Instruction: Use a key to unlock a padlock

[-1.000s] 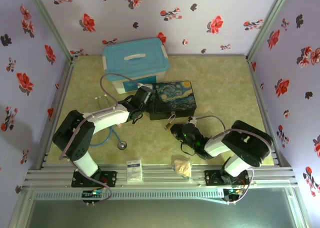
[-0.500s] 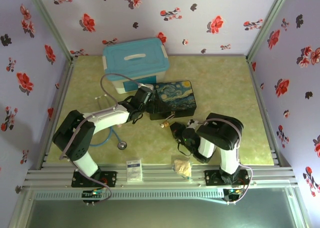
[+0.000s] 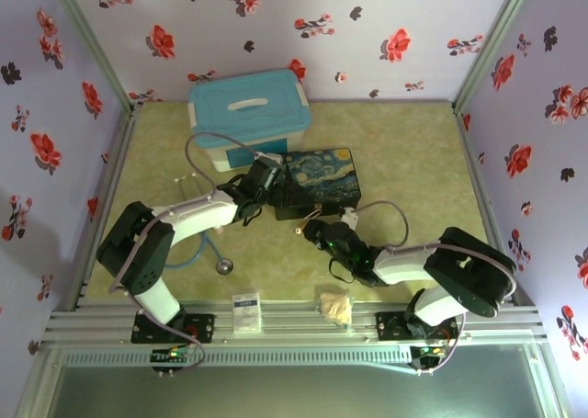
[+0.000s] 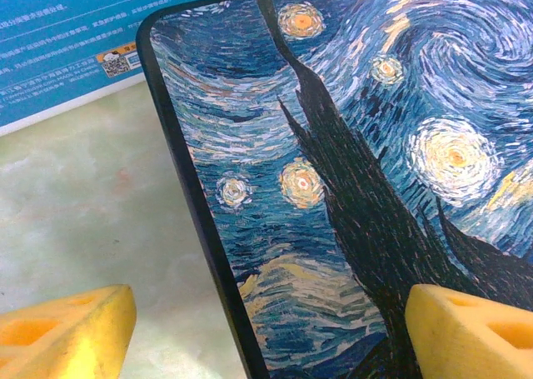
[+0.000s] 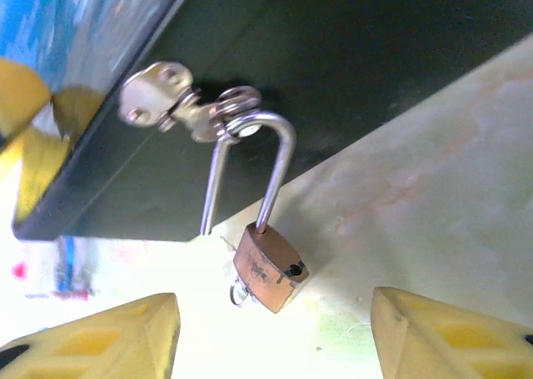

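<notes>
Where the arm bases sit at the near edge, a white card and a crumpled scrap lie on the worktop. The stethoscope is just beyond, left of centre.

Right pincer: low over the worktop, nose toward the tin's front. On its wrist view the yellow fingers stand wide apart and grip nothing. The padlock hangs between and ahead of them, touching neither.

Padlock: brass body dangling from the tin's hasp against the dark front wall. One leg of the shackle runs into the body. The other ends free in the air beside it, clear of the body, so I judge the lock sprung.

Key: not surely made out. A small wire ring at the body's lower end may belong to it, possibly with the key left in the keyhole. The view is too coarse to say.

Tin: lid shut, starry painting up. Left pincer hovers over the lid's corner, fingers wide, one above the lid and one above the worktop, holding nothing.

Farthest back: blue bin, touching the tin's rear.

Progress: unlocking looks done. Left undone, if wanted: lifting the shackle out of the hasp.
</notes>
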